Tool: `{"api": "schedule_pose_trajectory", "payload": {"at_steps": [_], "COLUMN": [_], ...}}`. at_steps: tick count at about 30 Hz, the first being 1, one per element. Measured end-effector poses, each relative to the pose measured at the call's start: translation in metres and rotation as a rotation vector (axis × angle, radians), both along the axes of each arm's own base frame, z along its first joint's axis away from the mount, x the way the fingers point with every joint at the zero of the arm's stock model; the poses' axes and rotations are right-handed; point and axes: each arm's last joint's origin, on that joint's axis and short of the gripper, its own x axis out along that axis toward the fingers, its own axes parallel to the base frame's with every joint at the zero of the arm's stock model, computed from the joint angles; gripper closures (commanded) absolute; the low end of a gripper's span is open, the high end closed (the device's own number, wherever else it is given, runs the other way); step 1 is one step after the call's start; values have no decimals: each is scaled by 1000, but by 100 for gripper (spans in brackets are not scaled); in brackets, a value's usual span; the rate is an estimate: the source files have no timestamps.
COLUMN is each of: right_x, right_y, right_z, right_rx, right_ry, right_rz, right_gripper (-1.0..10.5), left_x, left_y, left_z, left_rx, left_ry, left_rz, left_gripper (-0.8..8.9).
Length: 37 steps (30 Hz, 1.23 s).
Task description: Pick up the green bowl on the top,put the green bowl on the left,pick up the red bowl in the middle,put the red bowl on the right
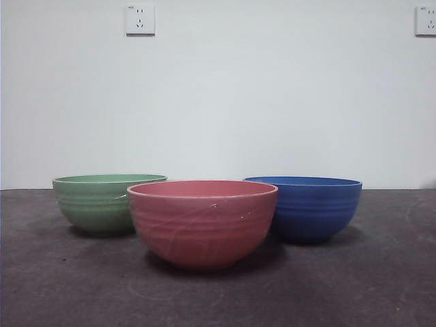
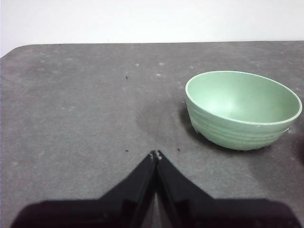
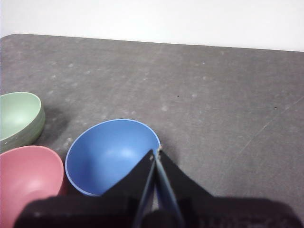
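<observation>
The green bowl (image 1: 102, 204) stands upright on the dark table at the left. The red bowl (image 1: 202, 221) stands in the middle, nearest the front camera. Each bowl stands by itself, empty. No arm shows in the front view. My left gripper (image 2: 156, 154) is shut and empty, held above bare table, apart from the green bowl (image 2: 242, 109). My right gripper (image 3: 156, 151) is shut and empty; its tips line up with the rim of a blue bowl (image 3: 109, 156) below. The red bowl (image 3: 28, 175) and green bowl (image 3: 19, 116) lie to the left of it.
The blue bowl (image 1: 310, 208) stands at the right, just behind the red bowl. A white wall with two sockets (image 1: 139, 20) is behind the table. The table's far edge (image 2: 142, 43) shows in both wrist views.
</observation>
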Motion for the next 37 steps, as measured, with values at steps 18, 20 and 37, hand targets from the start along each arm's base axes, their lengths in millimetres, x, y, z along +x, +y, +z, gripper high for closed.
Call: {"api": "schedule_pose_trajectory", "payload": {"at_steps": [18,20,37], "right_x": [0,-3,-30], "right_y": [0,-1,-26], "right_z": [0,0,-103], "right_rx": [-1,-11,7], "right_ry": [0,-2,-190], "right_rz": [0,1,-22], "right_gripper": [942,942,942], "left_x": [0,0,0], "left_y": [0,0,0], "left_z": [0,0,0], "left_rx": [0,0,0], "left_ry": [0,0,0], "left_rz": [1,0,3], "left_gripper": [816,816,816]}}
